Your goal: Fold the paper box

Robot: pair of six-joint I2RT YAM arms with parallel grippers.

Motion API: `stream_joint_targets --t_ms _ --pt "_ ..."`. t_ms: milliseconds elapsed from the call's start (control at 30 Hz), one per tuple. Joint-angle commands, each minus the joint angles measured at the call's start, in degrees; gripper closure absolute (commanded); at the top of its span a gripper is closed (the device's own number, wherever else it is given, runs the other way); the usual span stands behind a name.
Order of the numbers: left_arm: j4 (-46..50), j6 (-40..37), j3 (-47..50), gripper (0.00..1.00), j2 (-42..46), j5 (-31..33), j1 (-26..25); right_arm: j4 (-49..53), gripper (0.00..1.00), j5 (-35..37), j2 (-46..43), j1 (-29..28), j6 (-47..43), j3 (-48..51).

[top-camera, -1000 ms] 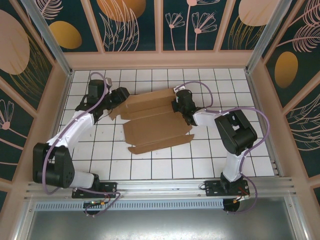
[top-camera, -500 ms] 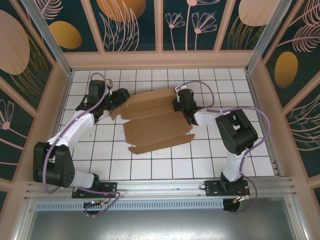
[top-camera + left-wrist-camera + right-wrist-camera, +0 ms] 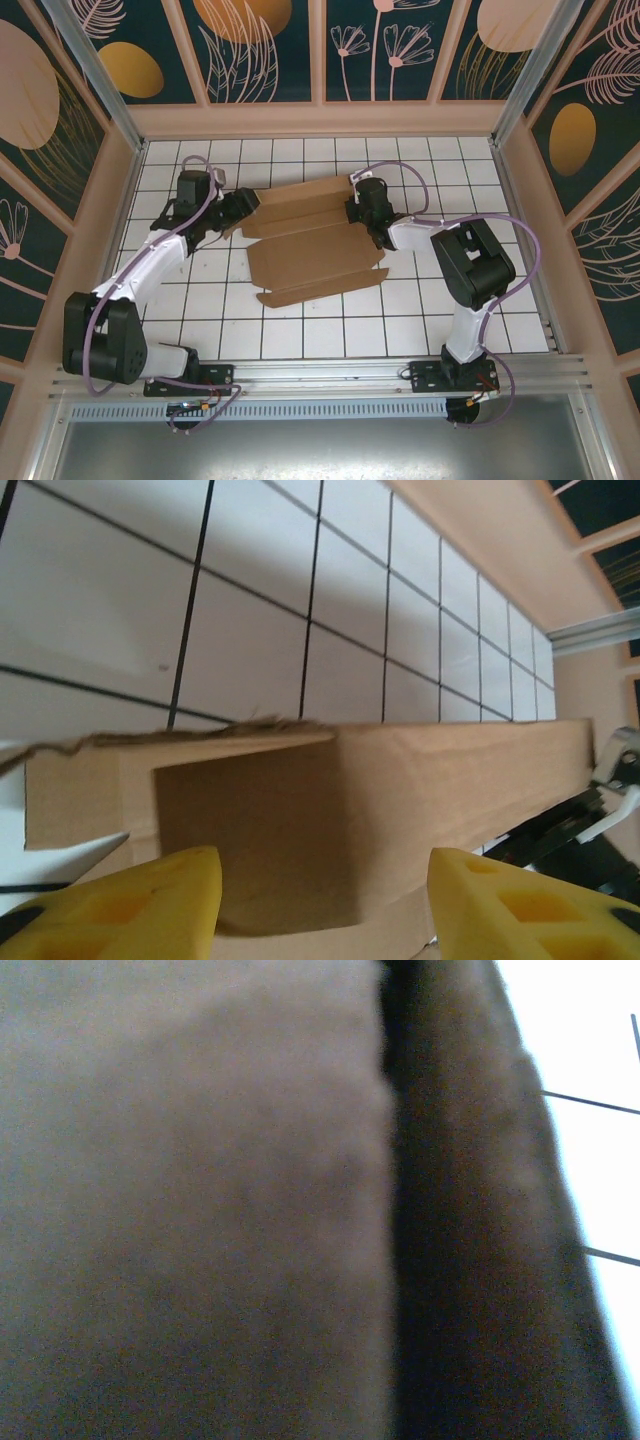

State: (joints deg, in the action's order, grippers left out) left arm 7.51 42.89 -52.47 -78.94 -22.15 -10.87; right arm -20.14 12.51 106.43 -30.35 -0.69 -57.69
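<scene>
paper box [image 3: 315,245]: mostly flat — far panel part-raised, sides not yet folded
left gripper [image 3: 240,207]: jaws apart
right gripper [image 3: 358,212]: closed

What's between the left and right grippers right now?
The paper box: in the top view its far flaps span the stretch from the left gripper to the right gripper.
</scene>
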Motion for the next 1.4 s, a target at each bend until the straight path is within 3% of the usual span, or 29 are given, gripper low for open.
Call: stream_joint_targets --t_ms 0,267,433,533,733,933,1033,1100,1167,1367 --pt "-4.6 1.3 0.8 0.44 -1.8 -2.4 0.2 4.4 1.00 0.2 2.0 0.6 1.9 0.4" --pt "-16.8 5.8 1.0 0.49 -5.2 -6.1 0.2 5.1 1.00 -1.2 2.3 -0.2 2.8 0.2" --pt "-23.6 9.0 1.8 0.62 -7.3 -9.7 0.2 6.0 1.00 -1.8 2.4 -0.3 3.1 -0.5" --pt "-20.5 6.5 1.4 0.71 -7.0 -7.0 0.2 7.5 1.00 0.5 2.6 -0.2 3.6 -1.4" --pt "-12.3 0.4 2.1 0.60 -0.1 4.1 0.3 12.5 1.00 6.8 2.9 0.9 7.8 -3.8" --pt "-9.8 -0.9 6.9 0.54 5.1 8.5 0.1 14.4 1.00 8.4 3.7 1.1 8.7 -5.1" --pt "-8.9 -1.2 9.6 0.69 5.4 10.6 -1.3 14.4 1.00 7.9 3.6 1.2 8.6 -5.0" --pt "-8.4 -1.9 10.0 0.87 3.5 11.8 -3.6 14.2 1.00 7.5 3.6 1.2 8.5 -4.9" --pt "-7.5 -2.4 8.9 0.97 0.2 13.3 -6.2 14.1 1.00 7.2 3.5 1.2 8.4 -4.8" --pt "-11.7 0.4 6.4 1.00 -7.2 16.0 -7.3 14.2 1.00 6.2 3.9 1.1 7.8 -4.9"
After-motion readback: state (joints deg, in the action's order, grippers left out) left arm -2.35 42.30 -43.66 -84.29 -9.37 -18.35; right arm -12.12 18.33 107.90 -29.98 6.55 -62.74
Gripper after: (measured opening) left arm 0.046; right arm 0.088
